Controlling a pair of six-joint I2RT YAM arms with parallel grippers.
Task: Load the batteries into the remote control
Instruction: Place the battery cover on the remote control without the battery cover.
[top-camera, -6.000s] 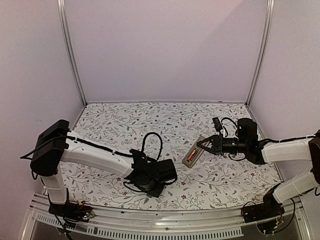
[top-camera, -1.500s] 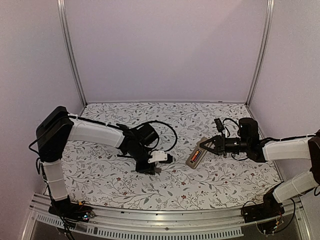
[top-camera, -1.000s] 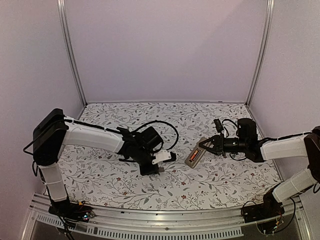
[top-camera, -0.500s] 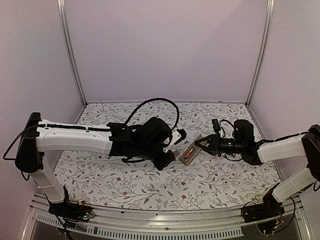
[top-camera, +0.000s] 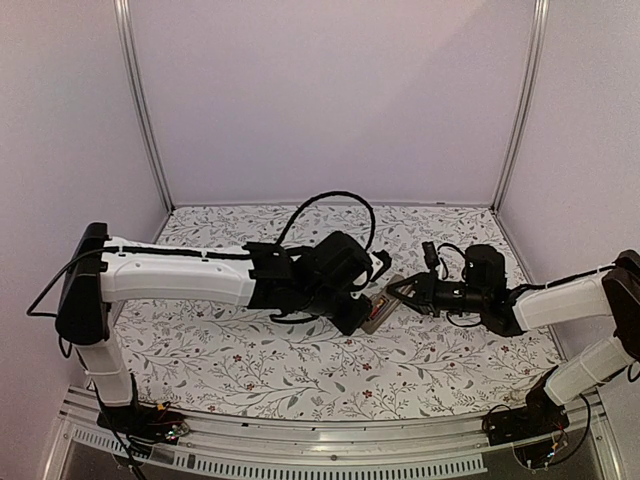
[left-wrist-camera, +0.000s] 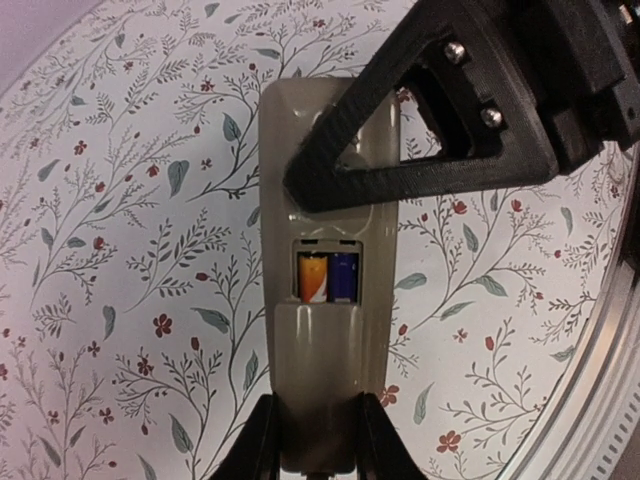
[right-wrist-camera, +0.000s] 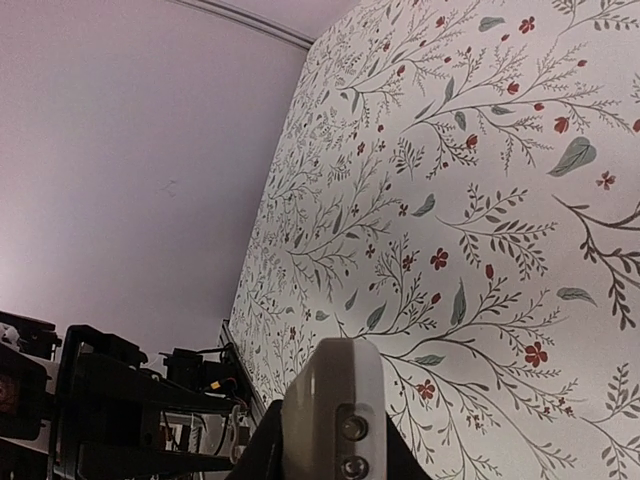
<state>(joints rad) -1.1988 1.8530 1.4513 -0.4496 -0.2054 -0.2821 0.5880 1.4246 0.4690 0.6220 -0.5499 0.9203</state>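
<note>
The left arm (top-camera: 170, 280) reached from its base across the floral tablecloth (top-camera: 250, 370) to the middle of the table. There the left gripper (left-wrist-camera: 316, 432) met the near end of the remote control (left-wrist-camera: 285, 130). In the left wrist view its fingers (left-wrist-camera: 262, 440) stood close together, pressed against the two long edges of a narrow grey-beige cover plate (left-wrist-camera: 318, 370). The plate lay on the remote's back and covered the near part of the battery recess. Just beyond the plate's edge, the uncovered part of the recess showed the batteries (left-wrist-camera: 326, 277) seated side by side, one orange and white, one blue. The remote lay back-up, its length running away from the left wrist camera. It was lifted off the cloth. At its far end the right gripper (top-camera: 398, 293) was clamped on the body. One black triangular finger lay across the back, its tip just short of the recess. The right arm (top-camera: 555, 300) came in low from the right side of the table.
</note>
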